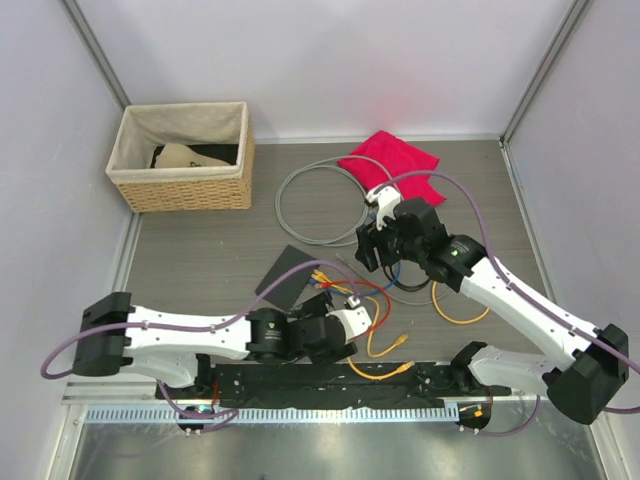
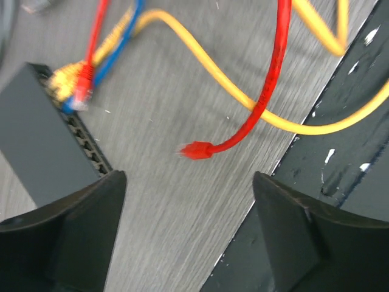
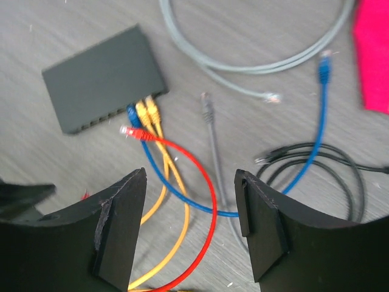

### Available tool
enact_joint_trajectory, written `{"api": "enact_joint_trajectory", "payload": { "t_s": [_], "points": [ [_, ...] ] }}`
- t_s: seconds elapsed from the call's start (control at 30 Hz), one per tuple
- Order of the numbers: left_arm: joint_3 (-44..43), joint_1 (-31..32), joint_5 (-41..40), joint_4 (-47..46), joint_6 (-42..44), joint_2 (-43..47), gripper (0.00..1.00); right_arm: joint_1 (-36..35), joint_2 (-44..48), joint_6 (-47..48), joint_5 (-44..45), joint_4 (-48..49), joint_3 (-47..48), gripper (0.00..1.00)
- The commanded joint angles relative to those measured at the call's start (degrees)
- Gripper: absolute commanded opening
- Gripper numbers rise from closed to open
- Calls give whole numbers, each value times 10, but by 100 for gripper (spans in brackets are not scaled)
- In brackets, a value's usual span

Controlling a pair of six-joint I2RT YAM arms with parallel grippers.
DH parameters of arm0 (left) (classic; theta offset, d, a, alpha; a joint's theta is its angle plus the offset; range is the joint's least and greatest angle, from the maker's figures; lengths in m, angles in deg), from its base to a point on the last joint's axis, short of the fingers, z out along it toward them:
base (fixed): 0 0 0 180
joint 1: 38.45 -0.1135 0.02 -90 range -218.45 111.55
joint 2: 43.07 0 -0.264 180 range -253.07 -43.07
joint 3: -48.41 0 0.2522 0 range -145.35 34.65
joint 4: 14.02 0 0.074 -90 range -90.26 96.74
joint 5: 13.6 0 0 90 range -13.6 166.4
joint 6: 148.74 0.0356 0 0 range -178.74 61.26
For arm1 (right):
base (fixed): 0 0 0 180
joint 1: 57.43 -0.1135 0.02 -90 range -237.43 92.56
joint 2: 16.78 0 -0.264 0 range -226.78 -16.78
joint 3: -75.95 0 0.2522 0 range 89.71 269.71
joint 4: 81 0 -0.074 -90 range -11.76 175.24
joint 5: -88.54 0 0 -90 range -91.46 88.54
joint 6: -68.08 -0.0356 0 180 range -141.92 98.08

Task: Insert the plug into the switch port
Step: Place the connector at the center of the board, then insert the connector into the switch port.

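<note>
The switch (image 3: 103, 79) is a flat dark grey box on the table, also in the top view (image 1: 290, 278) and at the left of the left wrist view (image 2: 33, 140). Blue and yellow plugs (image 3: 141, 111) sit in its port row. A red plug (image 3: 130, 132) lies just in front of that row, its tip apparently short of it. The red cable's other plug (image 2: 196, 149) lies loose on the table ahead of my left gripper (image 2: 188, 231), which is open and holds nothing. My right gripper (image 3: 191, 225) hovers open above the red, blue and yellow cables.
A wicker basket (image 1: 185, 155) stands at the back left and a red cloth (image 1: 392, 160) at the back. A grey cable coil (image 1: 320, 205), a black cable (image 3: 316, 161) and a loose blue plug (image 3: 326, 67) lie around. A black rail (image 2: 340, 152) runs along the near edge.
</note>
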Motion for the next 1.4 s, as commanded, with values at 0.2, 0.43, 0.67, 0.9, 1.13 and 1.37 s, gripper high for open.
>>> {"api": "enact_joint_trajectory", "payload": {
  "t_s": [0.2, 0.43, 0.67, 0.9, 1.13, 1.37],
  "points": [
    [40, -7, 48, -32, -53, 181, 100, 0, -72, 160, -201, 91, -51, 61],
    [99, -136, 16, -96, -151, 326, 100, 0, -154, 226, -256, 136, -51, 57],
    [138, -280, -47, -99, -245, 367, 100, 1, -242, 311, -279, 144, -35, 54],
    [166, -389, -24, -108, -313, 300, 100, 2, -260, 364, -281, 212, -64, 55],
    [197, -442, 4, -161, -323, 276, 100, 1, -301, 393, -306, 236, -50, 53],
    [198, -451, 15, -163, -322, 259, 99, 2, -335, 416, -328, 239, -34, 53]
  ]
}}
